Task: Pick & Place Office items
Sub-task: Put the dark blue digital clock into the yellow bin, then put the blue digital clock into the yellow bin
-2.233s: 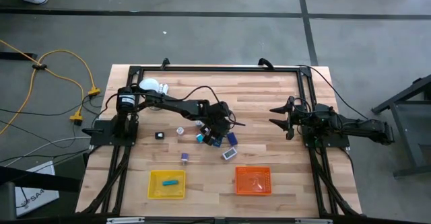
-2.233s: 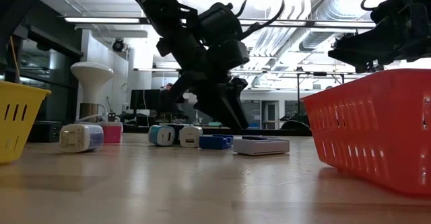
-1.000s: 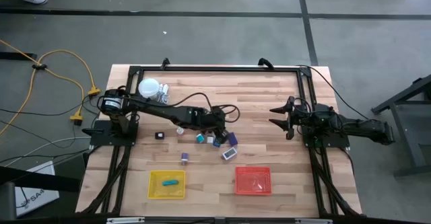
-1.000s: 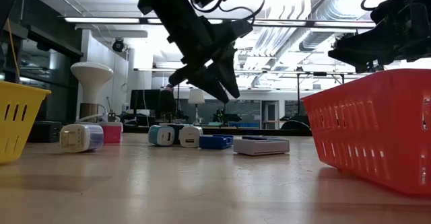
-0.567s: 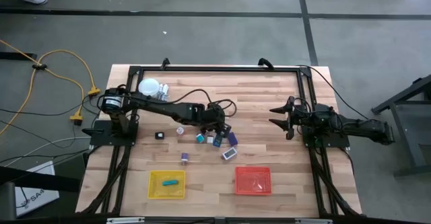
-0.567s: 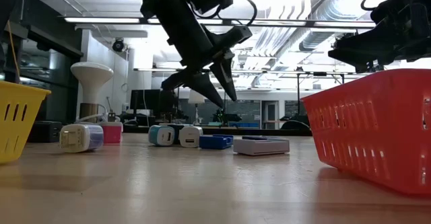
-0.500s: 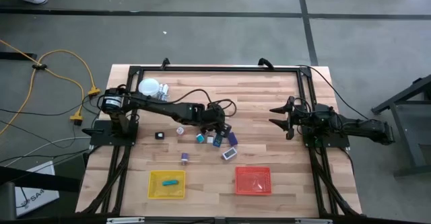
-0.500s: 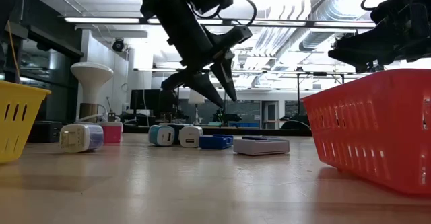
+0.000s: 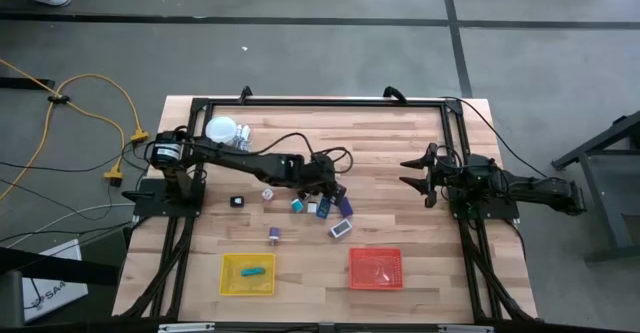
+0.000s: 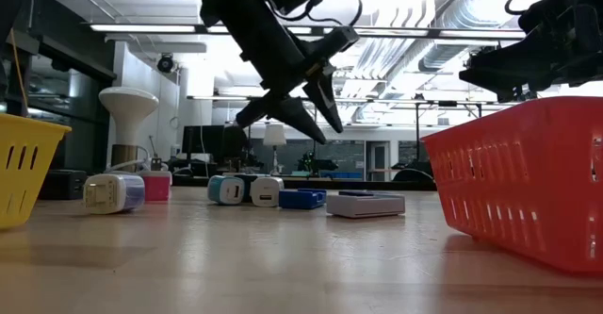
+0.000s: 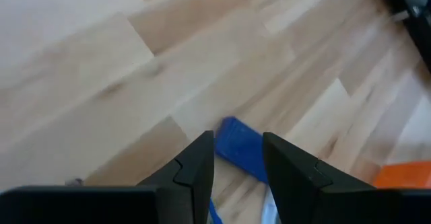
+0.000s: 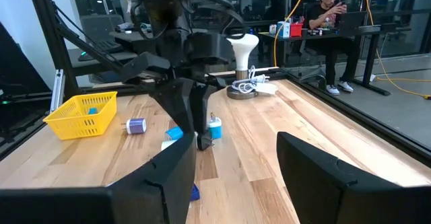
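While the left gripper hovers empty with fingers narrowly parted, the blue block below lies flat, its length slanting across the table's planks.

no text, labels or numbers legible

Small plastic office items lie scattered mid-table: a tiny black block well apart on the left, a little white piece, a teal block, a dark blue block, a flat white and blue block, a purple and white roll. A teal roll lies in the yellow mesh tray.
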### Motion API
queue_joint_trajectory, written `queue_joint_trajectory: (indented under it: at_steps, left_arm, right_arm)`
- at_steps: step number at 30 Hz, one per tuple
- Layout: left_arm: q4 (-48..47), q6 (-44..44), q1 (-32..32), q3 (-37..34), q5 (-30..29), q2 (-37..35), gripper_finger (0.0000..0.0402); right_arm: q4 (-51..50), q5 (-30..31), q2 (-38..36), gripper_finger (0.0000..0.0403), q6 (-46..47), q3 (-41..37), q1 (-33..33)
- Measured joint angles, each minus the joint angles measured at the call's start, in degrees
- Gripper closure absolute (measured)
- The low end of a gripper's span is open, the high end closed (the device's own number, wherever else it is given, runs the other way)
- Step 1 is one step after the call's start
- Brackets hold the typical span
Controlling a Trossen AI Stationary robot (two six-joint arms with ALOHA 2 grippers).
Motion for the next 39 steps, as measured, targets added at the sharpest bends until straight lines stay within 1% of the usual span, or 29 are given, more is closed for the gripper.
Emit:
queue_joint_trajectory:
  at_steps: [3, 9, 11, 15, 19, 26, 32, 37, 39]
  left_arm:
    - [-3.87, -0.45, 0.0, 3.13, 1.74, 0.04, 0.028]
    - [-23.22, -1.01, -2.62, 15.83, -4.28, 2.21, 0.028]
    - [-25.55, -2.24, -3.72, 18.44, -4.6, 3.83, 0.028]
    - [-26.31, -5.15, -5.09, 19.45, -4.04, 6.93, 0.028]
    - [-27.01, -8.01, -5.47, 19.52, -2.81, 8.41, 0.028]
    - [-26.99, -7.69, -5.0, 19.56, -2.63, 8.44, 0.028]
    - [-27.06, -2.0, -3.83, 19.53, -4.41, 9.31, 0.028]
    - [-27.08, -3.72, -3.64, 19.56, -2.33, 10.12, 0.028]
    - [-26.9, -5.34, -3.94, 19.52, -0.35, 10.38, 0.028]
  right_arm:
    - [0.0, -0.02, -0.02, 0.0208, 0.0, 0.01, 0.0]
    - [0.0, 0.0, 0.0, 0.0208, 0.0, 0.01, -0.01]
    - [-0.02, 0.0, 0.0, 0.0208, 0.0, 0.01, 0.0]
    - [0.02, 0.02, -0.02, 0.0208, 0.0, 0.01, -0.02]
    - [0.02, 0.02, 0.0, 0.0208, 0.0, -0.01, -0.02]
    - [0.04, 0.0, -0.02, 0.0208, 0.0, 0.01, -0.02]
    - [0.04, 0.0, 0.0, 0.0208, 0.0, 0.0, -0.01]
    - [0.04, 0.02, -0.02, 0.0208, 0.0, -0.01, -0.01]
    - [0.02, 0.0, -0.01, 0.0208, 0.0, 0.01, -0.02]
